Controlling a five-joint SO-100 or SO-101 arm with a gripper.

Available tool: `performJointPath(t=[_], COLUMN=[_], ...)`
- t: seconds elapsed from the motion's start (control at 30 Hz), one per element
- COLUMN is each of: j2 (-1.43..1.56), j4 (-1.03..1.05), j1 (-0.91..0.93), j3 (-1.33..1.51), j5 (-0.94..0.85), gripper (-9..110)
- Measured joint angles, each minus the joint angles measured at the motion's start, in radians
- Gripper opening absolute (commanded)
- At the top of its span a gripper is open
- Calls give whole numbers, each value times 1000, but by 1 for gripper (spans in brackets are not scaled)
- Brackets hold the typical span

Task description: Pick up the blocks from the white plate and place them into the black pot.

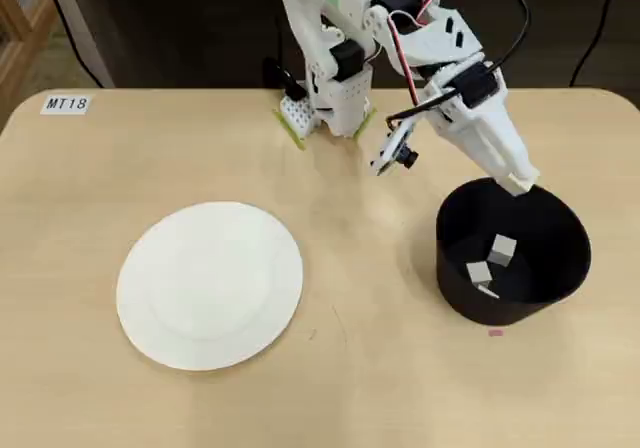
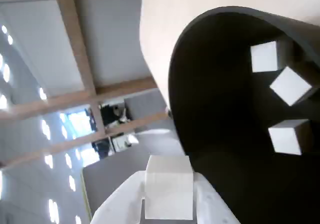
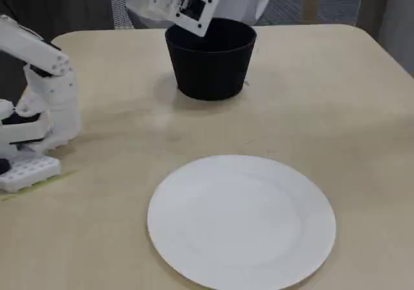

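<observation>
Claw (image 2: 167,204) gripping block (image 2: 168,186) over black pot (image 2: 210,109) rim

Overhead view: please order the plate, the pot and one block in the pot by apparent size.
1. Plate, largest.
2. Pot, clearly narrower than the plate.
3. Block, far the smallest; the blocks beside it look alike in size.

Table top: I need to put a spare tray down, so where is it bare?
Bare wood lies between the white plate and the black pot, and along the near edge. It is crowded at the pot, where the pincer holds a block.
</observation>
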Motion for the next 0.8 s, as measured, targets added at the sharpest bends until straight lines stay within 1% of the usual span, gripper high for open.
performJointPath(t=[0.23,0.33,0.4,0.5,0.53,0.57,0.6,0.7,0.8], j2=[-103,-117,-117,-117,-117,-117,-117,-115,-81], j4=[-64,-72,-67,-51,-44,-35,-25,-11,21], j1=[14,17,18,18,18,18,18,31,81], j3=[0,0,0,0,0,0,0,0,0], j5=[-11,-14,-38,-67,-71,-74,-74,-64,-51], gripper=[-2,22,34,41,41,39,33,-2,-2])
